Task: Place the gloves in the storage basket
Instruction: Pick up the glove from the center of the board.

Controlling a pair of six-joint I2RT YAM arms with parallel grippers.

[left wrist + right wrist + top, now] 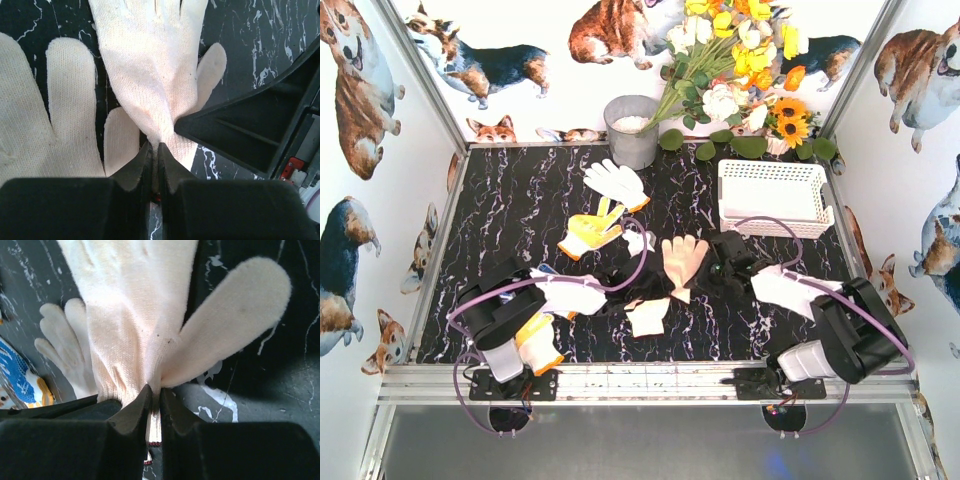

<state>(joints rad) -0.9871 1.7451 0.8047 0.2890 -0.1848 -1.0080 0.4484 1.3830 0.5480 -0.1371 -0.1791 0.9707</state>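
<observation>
As it sits at the left gripper (154, 146): the jaws are pressed almost together on a bunched fold of the beige glove (150, 60), below the palm and toward the cuff.
Right gripper (155, 390): also closed to a sliver on knit cloth at the wrist end of a beige glove, with the thumb splayed to one side. From the top view I judge it to be the same glove, with both grippers meeting at mid-desk.
Where the glove is: on the desk (520, 200), its finger end pointing away from the arms. It is close to the basket (780, 225), which stands at the far right and holds nothing yet.
Neighbours: another pale glove (45, 115) lies just beside it and a blue-palmed glove (15, 375) is near. A white glove (613, 182) and a yellow glove (590, 232) lie farther back.
Handling: light, limp, soft knit. It should droop and swing from any pinch, and is unlikely to slip or break.
Best hold: the cuff or wrist, where the cloth bunches thick. One gripper should be enough.
Risk: the dangling finger end may catch on the basket's rim or drag a neighbour along.
</observation>
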